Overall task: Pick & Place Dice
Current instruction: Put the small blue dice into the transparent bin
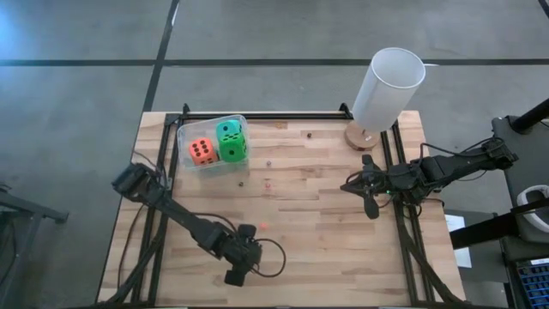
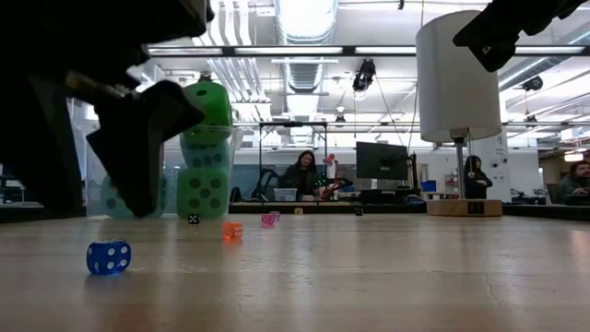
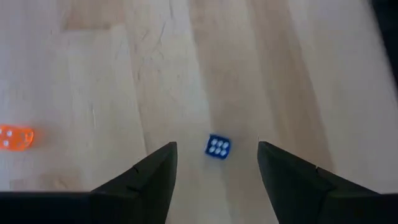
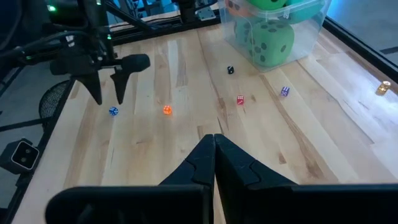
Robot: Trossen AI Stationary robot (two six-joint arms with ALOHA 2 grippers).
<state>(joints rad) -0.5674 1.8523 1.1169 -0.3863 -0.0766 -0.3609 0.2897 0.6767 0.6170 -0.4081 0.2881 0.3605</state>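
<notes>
We see the left claw (image 3: 214,180) hanging over the desk (image 1: 326,223), its fingers spread with a small blue die (image 3: 217,147) lying free on the wood between them, gripped by nothing. A small orange die (image 3: 15,137) lies near the blue die, off to one side. The right claw (image 4: 214,146) waits well apart from the blue die, fingers pressed together and empty. Big foam dice (image 1: 219,144) fill the clear tub (image 1: 190,134).

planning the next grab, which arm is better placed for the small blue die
Left. The left gripper hangs open right above the blue die, fingers either side. The right gripper is shut, far across the table.
</notes>
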